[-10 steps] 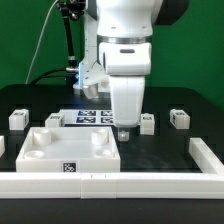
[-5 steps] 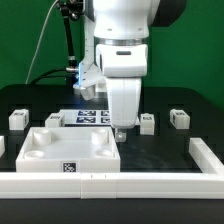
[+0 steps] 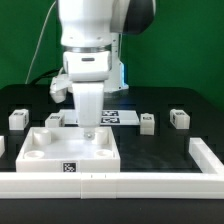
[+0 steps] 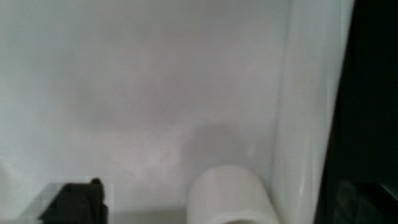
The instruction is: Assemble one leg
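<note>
My gripper (image 3: pixel 88 130) hangs just above the back right part of the large white square panel (image 3: pixel 45 150), which has round corner sockets. Four small white legs stand on the black table: two at the exterior view's left (image 3: pixel 18 119) (image 3: pixel 55 119) and two at its right (image 3: pixel 147 122) (image 3: pixel 180 118). None is in the gripper. In the wrist view the panel's white face (image 4: pixel 143 90) fills the frame. One black finger (image 4: pixel 71 203) shows at one side and a dark edge at the other, far apart. A rounded white shape (image 4: pixel 228 195) lies between them; I cannot tell what it is.
The marker board (image 3: pixel 120 117) lies behind the panel, partly hidden by the arm. A low white wall runs along the front (image 3: pixel 110 183) and up the exterior view's right side (image 3: pixel 205 155). A cable hangs at the back left.
The arm has swung to the exterior view's left, from beside the leg right of the marker board to above the white panel. The legs and the panel have not moved.
</note>
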Robot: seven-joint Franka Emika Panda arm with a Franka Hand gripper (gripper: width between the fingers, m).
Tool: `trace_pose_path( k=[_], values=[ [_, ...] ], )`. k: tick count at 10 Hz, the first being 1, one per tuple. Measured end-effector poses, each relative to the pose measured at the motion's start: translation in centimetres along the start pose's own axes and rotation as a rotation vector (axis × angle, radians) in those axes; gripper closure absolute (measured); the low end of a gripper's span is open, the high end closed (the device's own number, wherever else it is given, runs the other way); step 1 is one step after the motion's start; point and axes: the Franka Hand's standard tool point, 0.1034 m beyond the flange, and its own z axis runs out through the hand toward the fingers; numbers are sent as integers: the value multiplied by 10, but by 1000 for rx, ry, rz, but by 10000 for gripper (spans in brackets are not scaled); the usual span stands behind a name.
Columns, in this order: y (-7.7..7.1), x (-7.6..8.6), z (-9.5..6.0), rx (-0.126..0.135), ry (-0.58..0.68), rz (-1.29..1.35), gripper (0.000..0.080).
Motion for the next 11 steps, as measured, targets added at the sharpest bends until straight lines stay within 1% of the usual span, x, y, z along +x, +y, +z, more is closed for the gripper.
trace_pose_path(
  k=[2,5,6,7,8,9,10,11],
  values=[
    [-4,-6,5,10,4,14,150],
    [-11,-16,18,32,14,32,150],
    [-13,-17,20,37,16,38,161],
    [-13,-17,20,37,16,38,161],
    [-13,-17,20,37,16,38,331],
    [-13,-17,20,38,16,38,520],
    [-13,-17,20,38,16,38,520],
    [-13,-17,20,37,16,38,701]
  ],
)
